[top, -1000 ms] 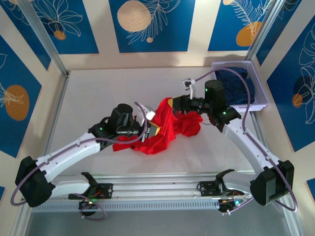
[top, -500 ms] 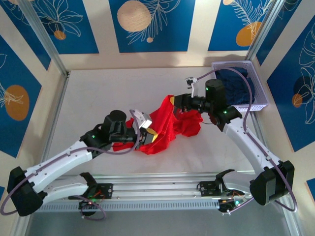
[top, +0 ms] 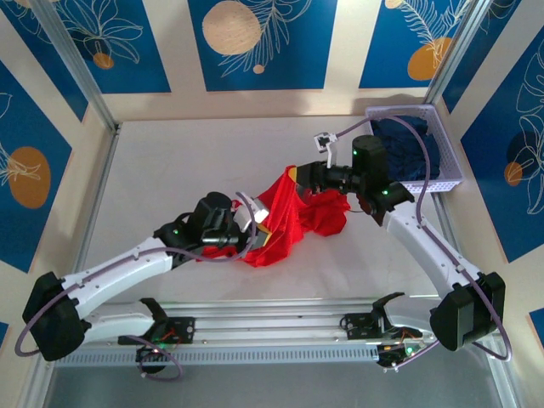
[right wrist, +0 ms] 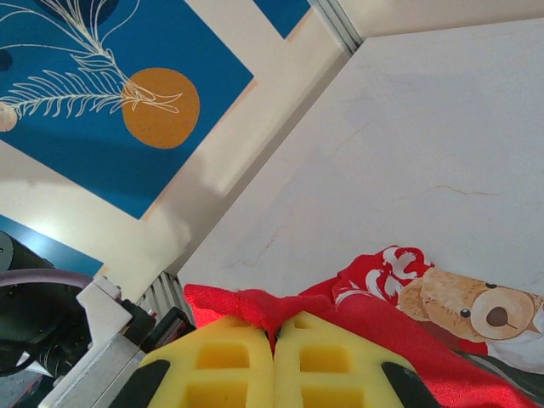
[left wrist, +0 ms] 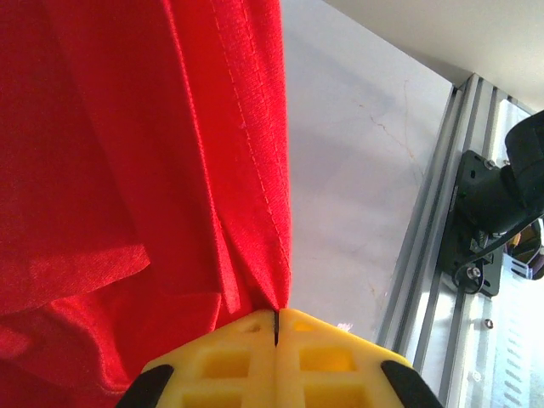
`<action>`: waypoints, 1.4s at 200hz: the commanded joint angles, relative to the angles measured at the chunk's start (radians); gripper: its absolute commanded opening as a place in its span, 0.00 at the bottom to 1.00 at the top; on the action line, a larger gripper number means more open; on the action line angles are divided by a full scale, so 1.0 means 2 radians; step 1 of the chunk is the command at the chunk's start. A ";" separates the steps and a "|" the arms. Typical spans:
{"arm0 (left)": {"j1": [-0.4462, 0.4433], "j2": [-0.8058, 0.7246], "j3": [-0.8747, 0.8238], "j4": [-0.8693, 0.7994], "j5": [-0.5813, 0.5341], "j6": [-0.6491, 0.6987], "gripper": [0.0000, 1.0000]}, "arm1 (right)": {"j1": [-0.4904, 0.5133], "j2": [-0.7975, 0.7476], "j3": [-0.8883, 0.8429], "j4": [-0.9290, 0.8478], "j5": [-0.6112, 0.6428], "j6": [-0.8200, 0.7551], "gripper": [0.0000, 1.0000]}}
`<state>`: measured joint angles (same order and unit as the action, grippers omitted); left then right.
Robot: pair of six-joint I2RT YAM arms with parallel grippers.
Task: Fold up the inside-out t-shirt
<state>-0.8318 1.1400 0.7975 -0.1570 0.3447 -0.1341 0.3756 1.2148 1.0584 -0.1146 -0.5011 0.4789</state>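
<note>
Because my yellow-padded left gripper (left wrist: 277, 318) and right gripper (right wrist: 274, 330) each pinch only a thin fold of the bright red cloth t-shirt (top: 293, 217), I fear pulling them apart could slip one hold.

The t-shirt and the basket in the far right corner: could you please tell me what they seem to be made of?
The t-shirt looks like soft, matte red fabric, probably a cotton knit: it drapes in folds and shows a stitched hem. The basket looks like rigid pale plastic, judging by its regular perforated lattice walls; which plastic cannot be told.
</note>
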 commanded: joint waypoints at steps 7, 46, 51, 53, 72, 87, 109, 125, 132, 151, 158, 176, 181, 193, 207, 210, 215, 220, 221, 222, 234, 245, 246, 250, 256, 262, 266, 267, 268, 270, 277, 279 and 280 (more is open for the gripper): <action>-0.007 -0.020 -0.006 0.003 0.022 0.016 0.04 | -0.001 0.004 0.016 0.022 0.001 0.005 0.00; -0.006 -0.054 -0.017 0.006 -0.024 0.011 0.28 | 0.000 0.005 0.015 0.013 -0.002 -0.005 0.00; -0.006 -0.056 -0.017 0.006 -0.028 0.011 0.30 | 0.000 0.005 0.015 0.013 -0.002 -0.006 0.00; -0.006 -0.057 -0.018 0.007 -0.029 0.010 0.31 | 0.000 0.005 0.015 0.012 -0.002 -0.006 0.00; -0.005 -0.059 -0.017 0.010 -0.045 0.004 0.35 | 0.000 0.004 0.016 0.009 -0.002 -0.009 0.00; -0.005 -0.054 -0.013 0.010 -0.076 -0.007 0.39 | 0.000 0.003 0.017 0.008 -0.003 -0.009 0.00; 0.004 -0.040 -0.002 -0.002 -0.117 -0.031 0.49 | 0.000 0.003 0.018 0.007 -0.004 -0.010 0.00; 0.011 -0.033 0.001 0.003 -0.096 -0.041 0.57 | 0.000 0.003 0.018 0.007 -0.005 -0.011 0.00; 0.011 -0.030 0.002 0.006 -0.078 -0.044 0.60 | 0.000 0.003 0.018 0.006 -0.005 -0.011 0.00; 0.011 -0.024 0.000 0.025 -0.033 -0.056 0.66 | 0.000 0.002 0.017 0.005 -0.004 -0.012 0.00; 0.011 -0.021 0.000 0.032 -0.023 -0.063 0.69 | 0.000 0.002 0.017 0.006 -0.004 -0.012 0.00; 0.011 -0.009 0.004 0.046 -0.007 -0.072 0.72 | 0.001 0.004 0.016 0.007 -0.004 -0.011 0.00; 0.011 -0.006 0.005 0.049 -0.005 -0.074 0.73 | 0.001 0.003 0.016 0.007 -0.004 -0.011 0.00; 0.010 0.003 0.009 0.054 -0.002 -0.078 0.73 | 0.001 0.004 0.016 0.007 -0.004 -0.011 0.00; 0.010 0.013 0.017 0.056 -0.002 -0.082 0.72 | 0.001 0.005 0.016 0.006 -0.004 -0.011 0.00; 0.010 0.015 0.019 0.056 -0.003 -0.082 0.71 | 0.001 0.005 0.016 0.006 -0.004 -0.011 0.00; 0.011 0.019 0.022 0.054 -0.004 -0.082 0.69 | 0.001 0.005 0.016 0.007 -0.003 -0.011 0.00; 0.010 0.023 0.026 0.052 -0.007 -0.082 0.67 | 0.001 0.005 0.016 0.007 -0.004 -0.011 0.00; 0.010 0.023 0.026 0.051 -0.007 -0.081 0.67 | 0.001 0.005 0.016 0.007 -0.004 -0.011 0.00; 0.010 0.023 0.027 0.051 -0.007 -0.082 0.66 | 0.001 0.005 0.016 0.007 -0.004 -0.011 0.00; 0.011 0.030 0.033 0.045 -0.014 -0.080 0.59 | 0.001 0.005 0.016 0.007 -0.005 -0.011 0.00; 0.010 0.035 0.038 0.042 -0.020 -0.079 0.52 | 0.001 0.005 0.015 0.007 -0.004 -0.011 0.00; 0.010 0.035 0.038 0.041 -0.020 -0.079 0.52 | 0.001 0.005 0.015 0.007 -0.005 -0.011 0.00; 0.010 0.035 0.039 0.041 -0.020 -0.078 0.49 | 0.001 0.005 0.015 0.007 -0.004 -0.011 0.00; 0.010 0.036 0.041 0.041 -0.020 -0.078 0.45 | 0.001 0.006 0.015 0.007 -0.004 -0.011 0.00; 0.011 0.035 0.041 0.041 -0.022 -0.079 0.41 | 0.001 0.006 0.015 0.007 -0.004 -0.011 0.00; 0.010 0.035 0.042 0.040 -0.022 -0.079 0.39 | 0.001 0.006 0.015 0.007 -0.004 -0.011 0.00; 0.011 0.035 0.042 0.039 -0.023 -0.078 0.38 | 0.001 0.006 0.015 0.007 -0.004 -0.011 0.00; 0.010 0.035 0.043 0.039 -0.023 -0.078 0.38 | 0.001 0.005 0.015 0.007 -0.004 -0.012 0.00; 0.010 0.035 0.043 0.038 -0.024 -0.078 0.37 | 0.001 0.006 0.015 0.007 -0.004 -0.012 0.00; 0.010 0.033 0.044 0.036 -0.026 -0.076 0.32 | 0.001 0.007 0.014 0.007 -0.005 -0.012 0.00; 0.010 0.032 0.044 0.034 -0.027 -0.076 0.30 | 0.001 0.007 0.014 0.007 -0.004 -0.012 0.00; 0.010 0.032 0.044 0.034 -0.028 -0.076 0.30 | 0.001 0.007 0.014 0.007 -0.004 -0.012 0.00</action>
<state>-0.8154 1.2076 0.8478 -0.0895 0.3023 -0.2928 0.3756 1.2274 1.0588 -0.1123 -0.4980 0.4744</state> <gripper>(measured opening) 0.356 0.051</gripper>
